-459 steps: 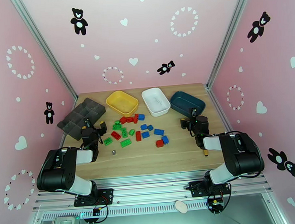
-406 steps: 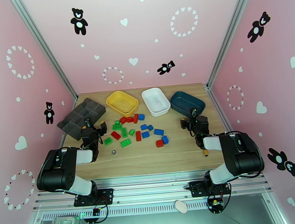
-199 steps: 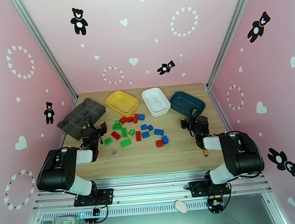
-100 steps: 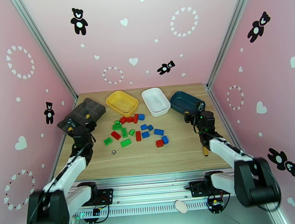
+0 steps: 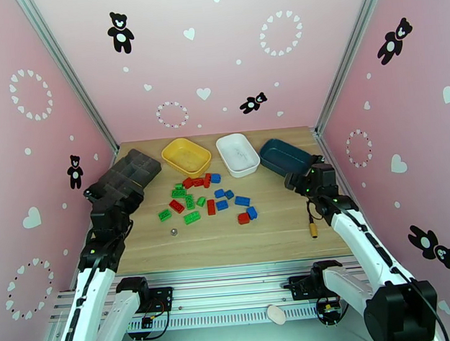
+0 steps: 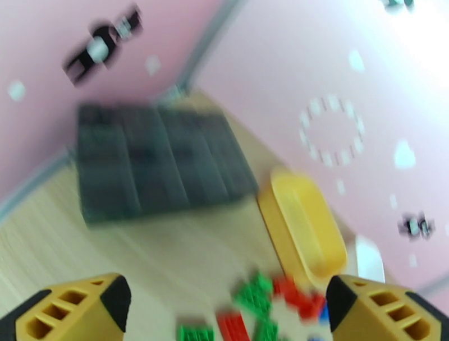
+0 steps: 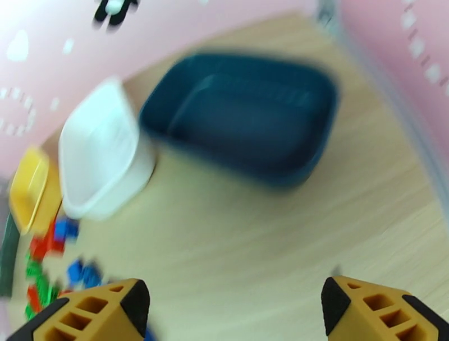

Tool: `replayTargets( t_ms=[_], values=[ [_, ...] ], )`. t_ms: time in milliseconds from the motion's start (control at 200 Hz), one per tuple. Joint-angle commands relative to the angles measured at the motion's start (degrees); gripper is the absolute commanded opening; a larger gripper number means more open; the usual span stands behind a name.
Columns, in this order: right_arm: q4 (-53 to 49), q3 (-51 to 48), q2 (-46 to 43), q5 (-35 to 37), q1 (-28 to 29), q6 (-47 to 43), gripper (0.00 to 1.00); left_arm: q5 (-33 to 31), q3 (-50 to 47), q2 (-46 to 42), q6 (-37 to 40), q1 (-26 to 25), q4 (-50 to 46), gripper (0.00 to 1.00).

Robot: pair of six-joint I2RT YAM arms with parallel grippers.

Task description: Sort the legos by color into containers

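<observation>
Your left gripper (image 6: 224,314) is standing wide open. Its two yellow fingers (image 6: 73,311) are sitting at the bottom corners of the left wrist view, with nothing between them and nothing touching them. From above, it is hanging at the near end of the dark grey organizer (image 5: 131,169), on the left side of the table (image 5: 261,236).

Your right gripper (image 7: 233,314) is gaping just as wide and carrying nothing. Its fingers (image 7: 376,308) are framing bare wood, and it is hovering just in front of the dark teal tray (image 5: 285,157), near that tray's right end.

Between your two grippers, the legos (image 5: 211,207) are lying loose on the wood in the middle of the table, with red, green and blue mixed together. They are sitting just in front of the yellow tray (image 5: 186,157) and the white tray (image 5: 238,154), and every brick you can see from above is lying outside the trays. Neither gripper is touching one.

The three trays are sitting in a row along the far side: yellow on the left, white in the middle, teal on the right. A small silvery ball (image 5: 174,232) is resting near the closest green brick, apart from it.

Both wrist views are blurring badly, so the bricks there are showing as smears of color and I cannot tell how each one is lying.
</observation>
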Motion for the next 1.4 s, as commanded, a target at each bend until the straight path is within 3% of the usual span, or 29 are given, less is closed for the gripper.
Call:
replayTargets(
  t_ms=[0,195,425,681,1046,1396],
  values=[
    [-7.01,0.41,0.75,-5.83,4.28,0.87,0.86,13.81,-2.57,-1.78,-0.71,-0.72,-6.02,0.91],
    [-8.36,0.7,4.18,0.21,14.4,1.71,0.88,16.53,-7.71,-0.14,-5.18,-7.97,-2.23,0.92],
    [-8.41,4.41,14.72,3.75,22.99,2.33,0.86,7.47,-10.68,4.98,-11.26,-23.52,4.6,0.95],
    [-8.51,8.75,23.22,5.93,29.34,2.99,0.87,1.78,-9.22,11.79,-13.0,-33.57,8.98,0.97],
    [-8.33,10.89,27.3,7.61,31.59,3.54,0.86,-1.03,-7.69,18.23,-14.4,-40.1,13.28,0.98],
    [-7.2,13.77,31.59,7.83,31.58,2.98,0.75,0.0,-5.08,24.54,-13.91,-41.83,16.84,0.97]
  ],
)
